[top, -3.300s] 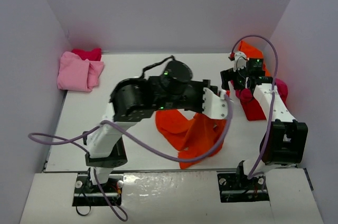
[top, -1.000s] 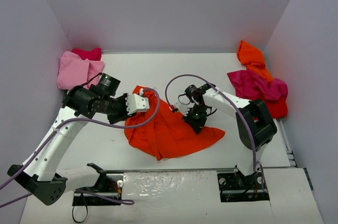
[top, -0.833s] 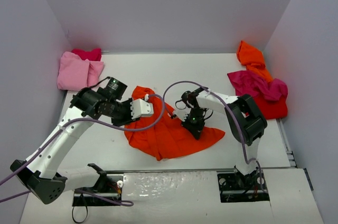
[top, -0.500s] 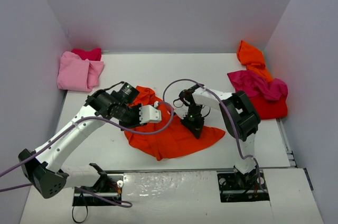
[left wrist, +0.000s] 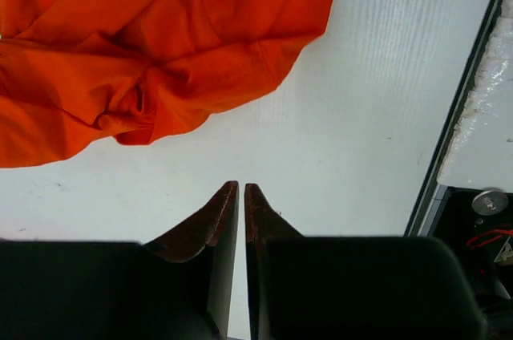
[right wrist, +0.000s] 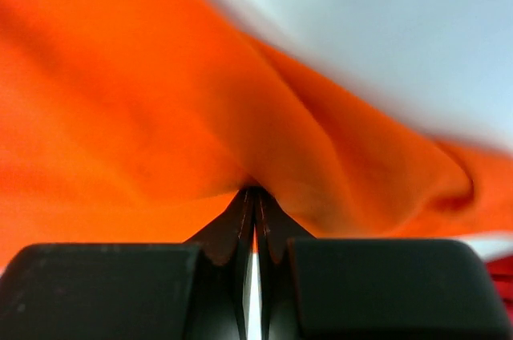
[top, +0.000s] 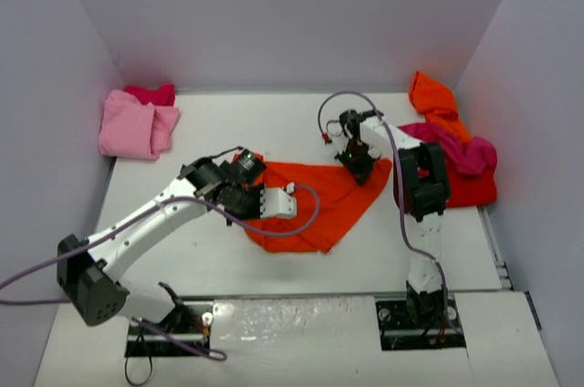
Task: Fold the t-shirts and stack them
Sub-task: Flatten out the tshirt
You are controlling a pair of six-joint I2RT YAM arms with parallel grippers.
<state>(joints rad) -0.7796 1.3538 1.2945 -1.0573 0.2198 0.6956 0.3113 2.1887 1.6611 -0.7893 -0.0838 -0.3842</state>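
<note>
An orange t-shirt (top: 319, 195) lies spread across the middle of the table. My right gripper (top: 358, 163) is at its far right edge and shut on a fold of the cloth. In the right wrist view the gripper (right wrist: 254, 190) pinches that fold, and the orange t-shirt (right wrist: 160, 99) fills the view. My left gripper (top: 290, 193) hangs over the shirt's near left part. In the left wrist view the gripper (left wrist: 241, 186) is shut with nothing between its fingers, above bare table, with the orange t-shirt (left wrist: 160, 35) beyond the tips.
Folded pink t-shirts (top: 137, 124) sit at the back left corner. A loose pile lies at the right wall: an orange t-shirt (top: 433, 95), a magenta one (top: 461, 151) and a red one (top: 472, 190). The table's near edge (left wrist: 465, 99) runs on the near side of my left gripper.
My right gripper has dragged the shirt's edge toward the back right. My left arm has swung right and nearer, and its jaws have closed empty.
</note>
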